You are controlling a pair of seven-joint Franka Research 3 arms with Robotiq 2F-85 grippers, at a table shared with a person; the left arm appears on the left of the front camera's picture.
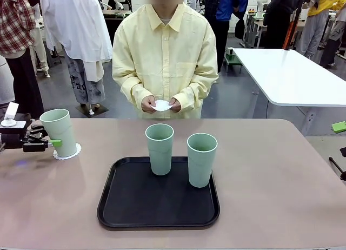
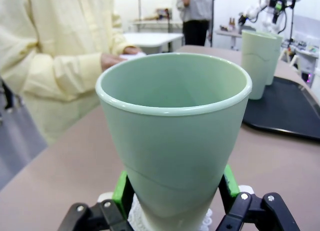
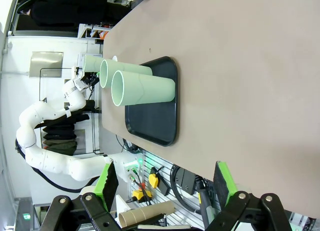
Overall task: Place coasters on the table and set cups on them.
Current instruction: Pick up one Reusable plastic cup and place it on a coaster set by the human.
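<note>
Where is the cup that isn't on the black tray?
In the front view, the cup stands on a coaster at the table's left side, left of the tray, between the fingers of the left gripper.

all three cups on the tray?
No, the middle cup and right cup stand on the tray, but the left cup sits on a coaster outside it, in the left gripper.

left claw [image 2: 174, 187] grips a mint cup [image 2: 175, 126] — standing on a lacy coaster [image 2: 134, 217].
</note>
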